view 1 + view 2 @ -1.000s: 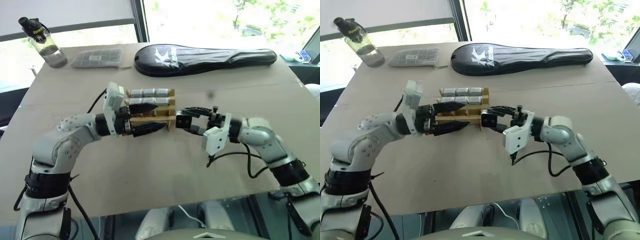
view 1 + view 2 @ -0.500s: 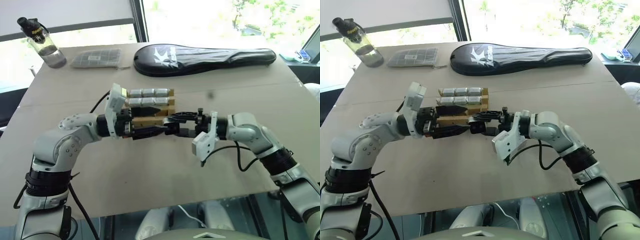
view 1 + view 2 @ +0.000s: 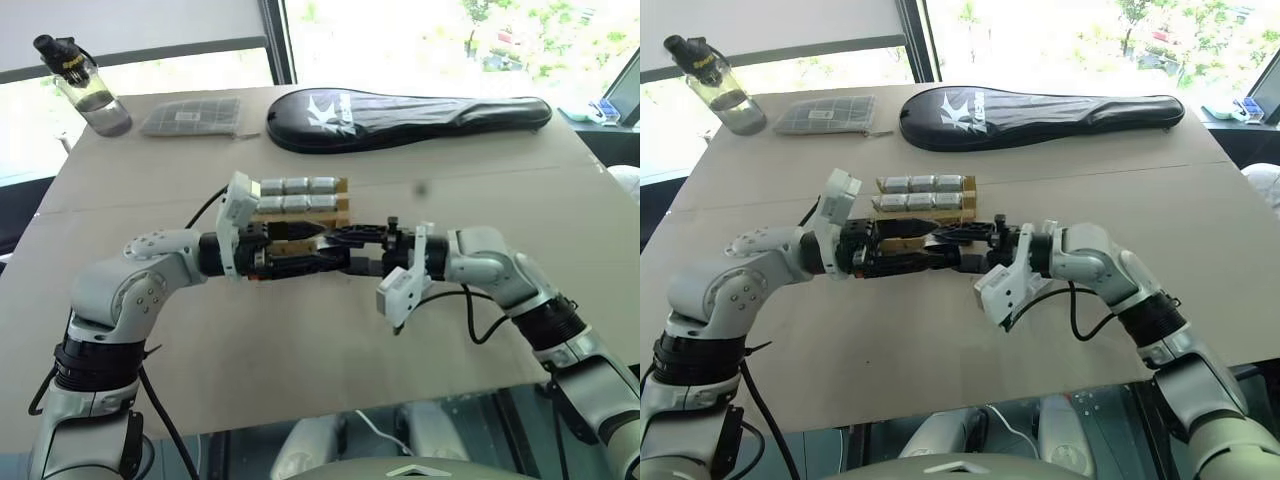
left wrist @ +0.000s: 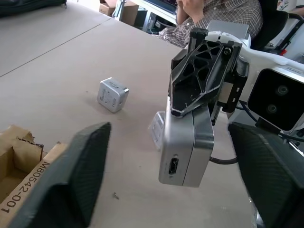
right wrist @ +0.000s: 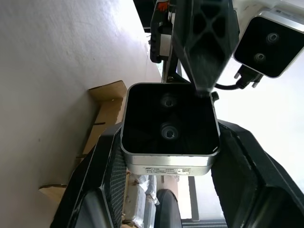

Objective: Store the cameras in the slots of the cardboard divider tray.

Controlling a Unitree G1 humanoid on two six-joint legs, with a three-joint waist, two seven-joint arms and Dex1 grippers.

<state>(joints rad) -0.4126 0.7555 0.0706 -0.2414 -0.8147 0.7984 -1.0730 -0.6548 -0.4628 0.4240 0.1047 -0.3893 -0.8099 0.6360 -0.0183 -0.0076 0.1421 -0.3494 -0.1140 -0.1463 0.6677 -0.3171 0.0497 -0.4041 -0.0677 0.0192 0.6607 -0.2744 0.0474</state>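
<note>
Your right fingers [image 4: 199,80] pinch a camera [image 4: 186,145] above the surface [image 3: 300,340], just near of the tray [image 3: 310,205]. Your left fingers [image 4: 88,166] stand spread on either side of it.

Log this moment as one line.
right gripper holds camera | left gripper at camera | cardboard divider tray partly filled

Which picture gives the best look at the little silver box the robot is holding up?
The right wrist view: the silver-grey boxy camera shows its dark lens face. The left wrist view shows its side; the head views show a speck.
</note>
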